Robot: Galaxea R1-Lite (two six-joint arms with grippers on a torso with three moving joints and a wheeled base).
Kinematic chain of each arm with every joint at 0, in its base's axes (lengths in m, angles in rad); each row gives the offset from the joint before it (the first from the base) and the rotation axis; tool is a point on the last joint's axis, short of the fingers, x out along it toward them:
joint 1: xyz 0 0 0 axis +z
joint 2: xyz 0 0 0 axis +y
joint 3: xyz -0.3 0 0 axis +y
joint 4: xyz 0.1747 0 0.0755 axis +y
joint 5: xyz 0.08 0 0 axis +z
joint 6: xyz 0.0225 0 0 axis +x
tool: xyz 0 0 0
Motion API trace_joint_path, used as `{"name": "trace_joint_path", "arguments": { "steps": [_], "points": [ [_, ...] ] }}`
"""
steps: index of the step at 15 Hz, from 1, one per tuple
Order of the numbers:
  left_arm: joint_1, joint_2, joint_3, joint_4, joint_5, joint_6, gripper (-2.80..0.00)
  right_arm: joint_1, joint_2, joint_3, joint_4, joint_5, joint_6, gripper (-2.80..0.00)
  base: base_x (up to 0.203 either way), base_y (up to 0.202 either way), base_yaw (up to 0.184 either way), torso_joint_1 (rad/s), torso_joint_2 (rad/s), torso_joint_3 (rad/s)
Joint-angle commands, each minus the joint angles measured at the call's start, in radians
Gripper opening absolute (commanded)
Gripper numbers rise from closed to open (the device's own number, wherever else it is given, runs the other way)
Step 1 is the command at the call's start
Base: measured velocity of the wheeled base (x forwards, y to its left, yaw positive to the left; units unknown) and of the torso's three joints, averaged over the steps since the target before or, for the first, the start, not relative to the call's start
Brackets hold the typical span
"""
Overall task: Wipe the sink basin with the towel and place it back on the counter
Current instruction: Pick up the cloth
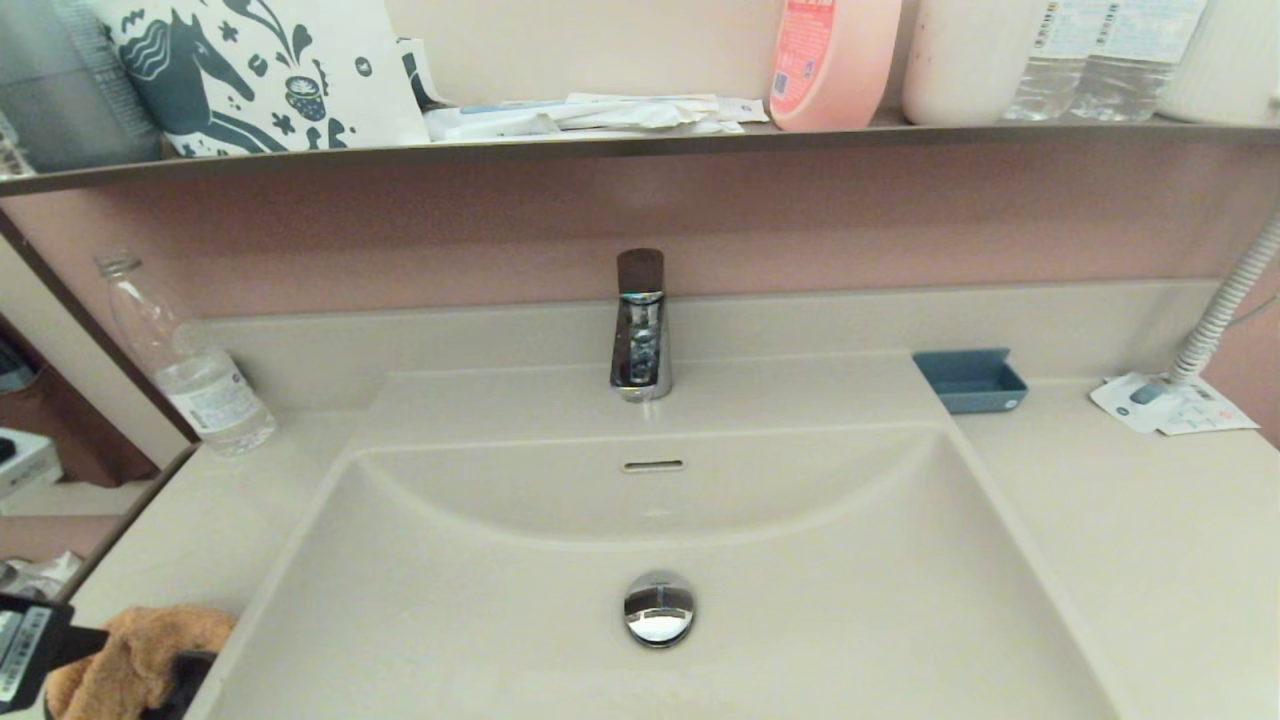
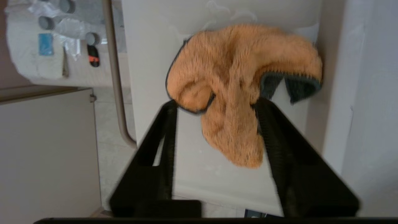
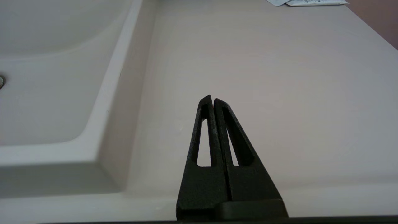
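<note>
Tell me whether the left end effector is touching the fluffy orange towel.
Not touching. The left wrist view shows the open left end effector above the fluffy orange towel, neither finger pressed against its fabric.

left hand (image 2: pixel 214 105) | low at near left corner of head view | fingers (image 2: pixel 168 130) spread wide apart | hovering above crumpled orange towel (image 2: pixel 236 93) || right hand (image 3: pixel 212 99) | out of head view | fingers pressed together, nothing between | hovering over table (image 3: pixel 279 77)
</note>
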Motion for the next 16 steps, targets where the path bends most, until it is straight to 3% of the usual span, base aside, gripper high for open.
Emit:
{"name": "trace_joint_path", "arguments": {
  "steps": [1, 5, 10, 14, 16],
  "points": [
    [0.023, 0.056, -0.013, 0.002, -0.009, 0.008, 0.0, 0.0, 0.001, 0.0, 0.0, 0.0, 0.0, -2.8, 0.0, 0.0, 0.0, 0.0, 0.0, 0.0],
    [0.068, 0.16, -0.014, -0.007, -0.142, 0.009, 0.0, 0.0, 0.001, 0.0, 0.0, 0.0, 0.0, -2.8, 0.0, 0.0, 0.0, 0.0, 0.0, 0.0],
    [0.171, 0.273, -0.014, -0.091, -0.173, 0.045, 0.0, 0.0, 0.001, 0.0, 0.0, 0.0, 0.0, -2.8, 0.0, 0.0, 0.0, 0.0, 0.0, 0.0],
    [0.306, 0.294, 0.003, -0.123, -0.241, 0.149, 0.0, 0.0, 0.001, 0.0, 0.0, 0.0, 0.0, -2.8, 0.0, 0.0, 0.0, 0.0, 0.0, 0.0],
    [0.314, 0.272, 0.045, -0.122, -0.256, 0.158, 0.0, 0.0, 0.001, 0.0, 0.0, 0.0, 0.0, -2.8, 0.0, 0.0, 0.0, 0.0, 0.0, 0.0]
  ]
}}
